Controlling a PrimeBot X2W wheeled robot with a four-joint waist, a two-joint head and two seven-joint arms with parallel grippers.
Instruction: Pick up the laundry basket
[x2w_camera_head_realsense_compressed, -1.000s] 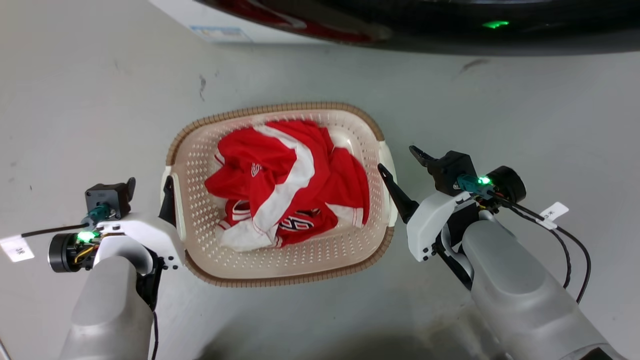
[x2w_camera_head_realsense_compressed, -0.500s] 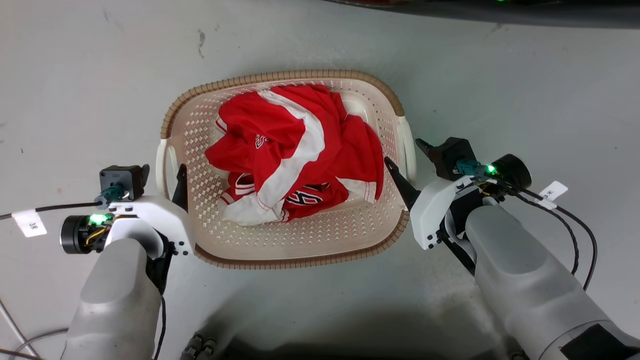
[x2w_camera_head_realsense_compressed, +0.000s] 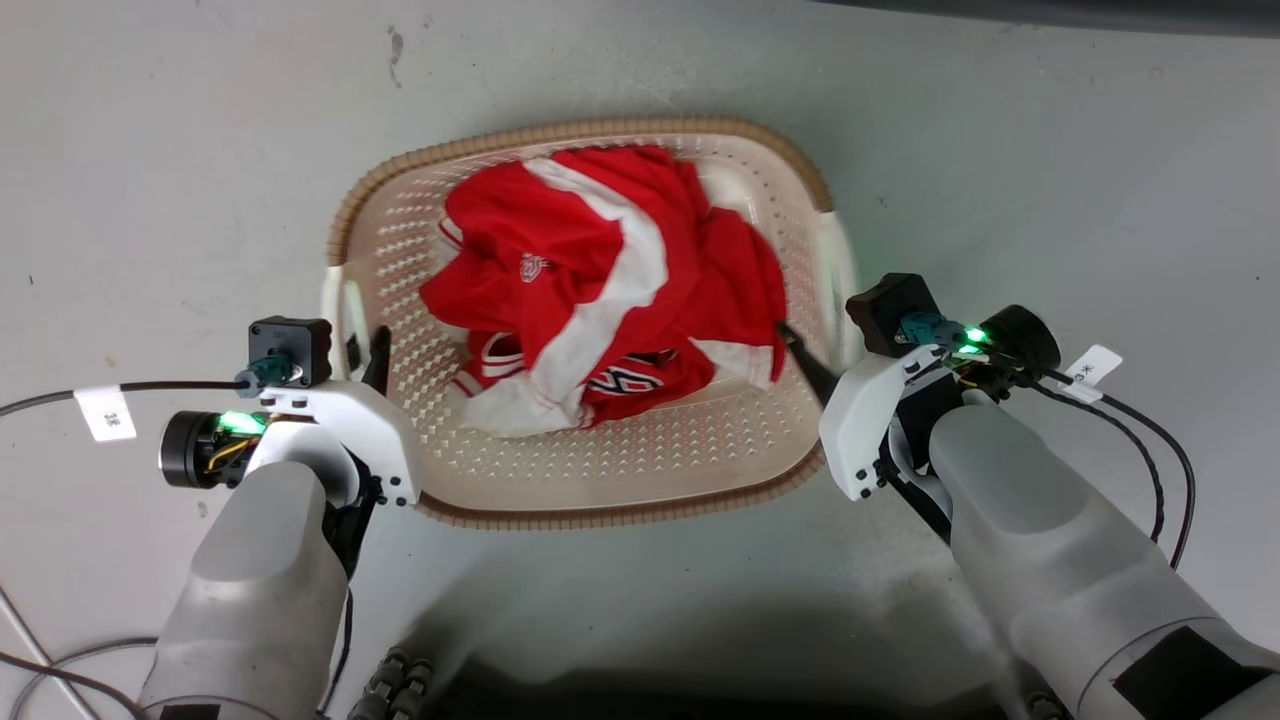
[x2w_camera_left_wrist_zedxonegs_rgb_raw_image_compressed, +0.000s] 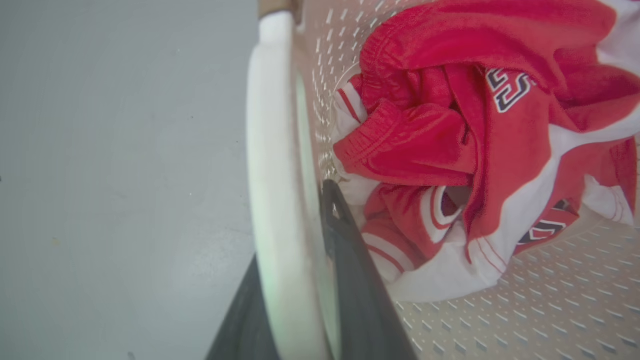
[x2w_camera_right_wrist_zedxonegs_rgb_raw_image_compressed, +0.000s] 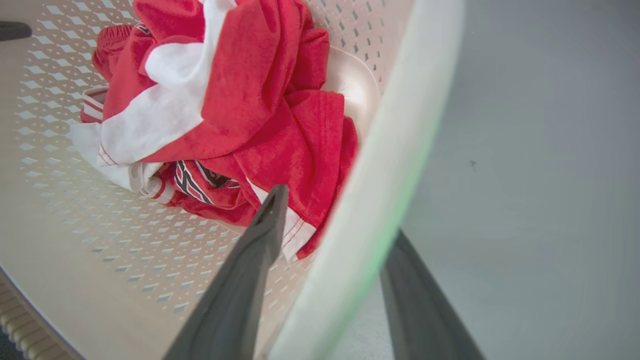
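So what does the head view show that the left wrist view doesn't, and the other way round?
Head view's extras: the whole brown rim of the laundry basket, the right pincer astride the right handle, and a tagged cable. Left wrist view's extras: a close look at the left pincer, with one finger inside the basket wall and the other outside, hugging the white left handle. Shared: the basket, the red-and-white clothes, the left pincer and the grey floor.
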